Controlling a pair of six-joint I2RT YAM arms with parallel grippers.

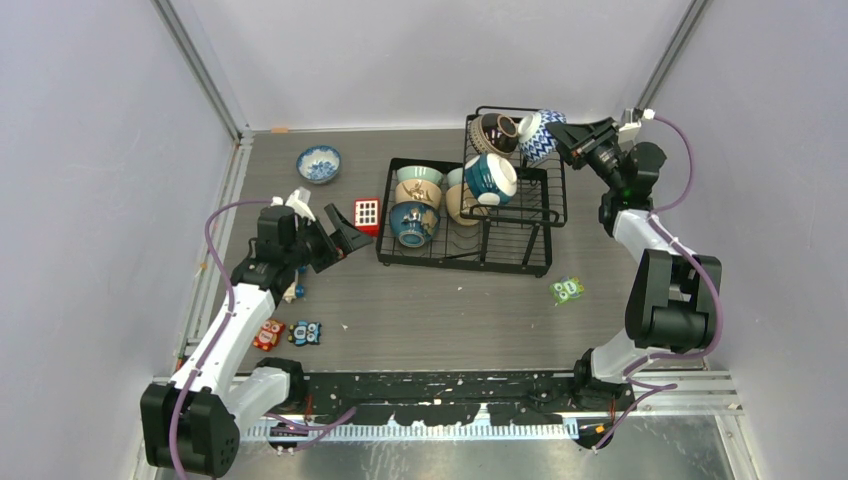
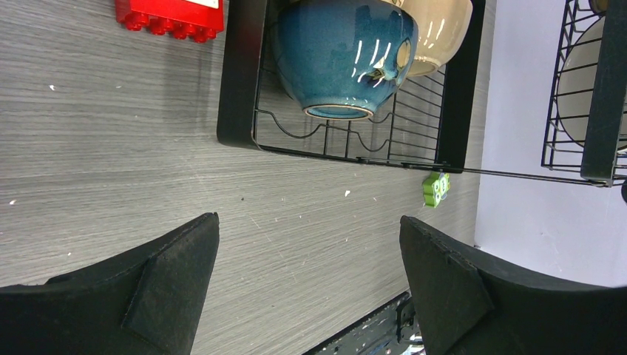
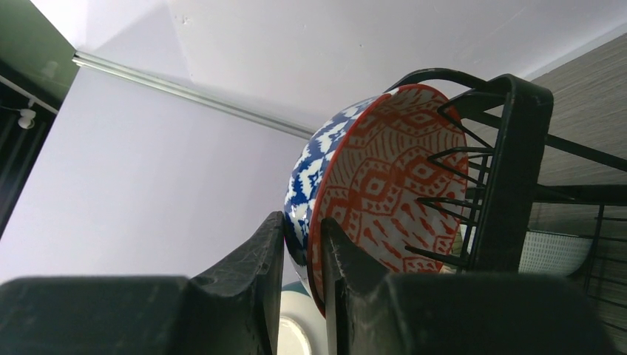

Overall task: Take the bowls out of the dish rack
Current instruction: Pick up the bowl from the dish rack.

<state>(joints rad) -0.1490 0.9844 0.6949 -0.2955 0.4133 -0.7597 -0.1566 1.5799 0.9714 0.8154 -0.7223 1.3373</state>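
Right wrist: bowl [image 3: 384, 185] blue-white outside, red-patterned inside, on edge.

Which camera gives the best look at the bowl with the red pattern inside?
Right wrist: the bowl is mid-frame, red inside, blue-white outside, its rim between the fingers of the right pincer. The top view shows it small, outside only; the left wrist misses it.

Bare worktop [image 1: 450, 310] runs along the dish rack's [image 1: 465, 262] near side, broken only by a green block [image 1: 568, 290]. A red block [image 1: 366, 214] sits against the rack's left rim, just beside the left hand [image 1: 345, 238]. Basket wires, the patterned bowl [image 1: 540, 135] and the side wall [image 1: 770, 150] hem in the right hand [image 1: 558, 140].
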